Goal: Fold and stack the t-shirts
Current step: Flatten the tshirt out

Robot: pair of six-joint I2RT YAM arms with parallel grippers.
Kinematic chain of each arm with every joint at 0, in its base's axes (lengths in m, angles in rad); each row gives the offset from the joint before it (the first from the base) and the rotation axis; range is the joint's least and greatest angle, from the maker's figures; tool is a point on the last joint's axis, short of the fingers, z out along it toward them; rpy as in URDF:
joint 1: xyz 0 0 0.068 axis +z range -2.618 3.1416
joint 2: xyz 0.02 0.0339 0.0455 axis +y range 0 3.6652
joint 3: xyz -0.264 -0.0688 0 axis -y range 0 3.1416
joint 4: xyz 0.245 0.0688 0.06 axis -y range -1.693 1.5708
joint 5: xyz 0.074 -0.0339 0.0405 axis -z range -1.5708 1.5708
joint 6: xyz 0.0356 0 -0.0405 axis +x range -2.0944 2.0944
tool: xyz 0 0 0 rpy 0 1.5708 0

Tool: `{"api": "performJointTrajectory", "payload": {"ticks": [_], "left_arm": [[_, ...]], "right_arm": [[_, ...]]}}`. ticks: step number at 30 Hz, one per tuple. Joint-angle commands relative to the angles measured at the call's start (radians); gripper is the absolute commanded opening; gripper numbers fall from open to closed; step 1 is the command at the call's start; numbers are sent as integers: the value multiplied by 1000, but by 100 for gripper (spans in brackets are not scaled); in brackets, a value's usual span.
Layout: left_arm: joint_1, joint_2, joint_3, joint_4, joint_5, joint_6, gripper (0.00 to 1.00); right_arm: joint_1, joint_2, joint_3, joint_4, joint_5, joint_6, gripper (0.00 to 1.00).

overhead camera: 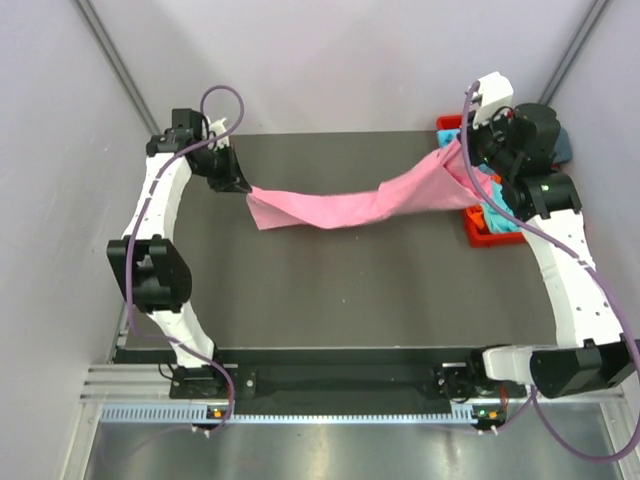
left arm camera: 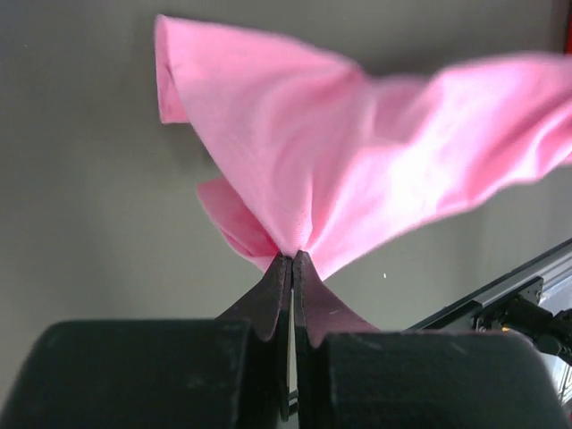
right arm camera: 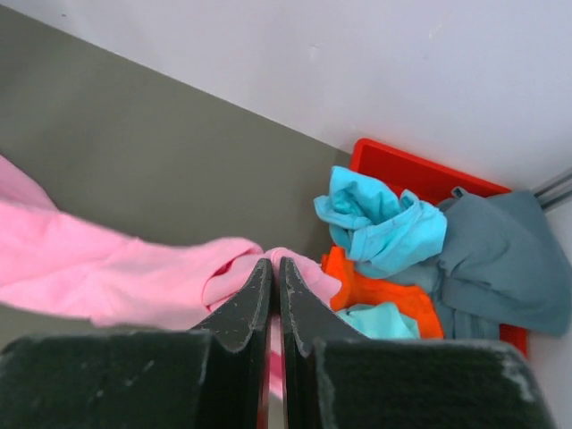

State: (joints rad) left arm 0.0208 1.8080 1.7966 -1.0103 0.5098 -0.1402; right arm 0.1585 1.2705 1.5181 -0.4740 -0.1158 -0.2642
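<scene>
Left jaws pressed together, pinching one end of pink t-shirt. Right jaws shut, pinching other end beside red bin. Shirt strung twisted between arms over worktop. Step, likely: spreading shirt out. Next move calls for laying it flat, untwisted, before folding.

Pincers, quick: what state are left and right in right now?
Left pincer: shut on the pink t-shirt.
Right pincer: shut on the same pink t-shirt.

left arm and right arm: white shells dotted with small dark marks, and bulky black joint housings. a purple cable runs along each. left gripper and right gripper are black with tapered fingers. a green light glows on the right arm.
</scene>
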Motion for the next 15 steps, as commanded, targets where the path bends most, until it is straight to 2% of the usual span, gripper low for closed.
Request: {"api": "performJointTrajectory", "payload": {"ticks": [1, 7, 11, 15], "left_arm": [[4, -105, 106, -28, 36, 24, 0], [2, -303, 66, 5, 174, 111, 0], [2, -452, -38, 101, 167, 117, 0], [4, -470, -81, 81, 127, 111, 0]], "right_arm": [[-11, -75, 37, -5, -53, 32, 0], [-10, -246, 28, -60, -108, 46, 0], [-10, -313, -1, -89, -114, 31, 0], [-11, -312, -64, -60, -110, 33, 0]]}}
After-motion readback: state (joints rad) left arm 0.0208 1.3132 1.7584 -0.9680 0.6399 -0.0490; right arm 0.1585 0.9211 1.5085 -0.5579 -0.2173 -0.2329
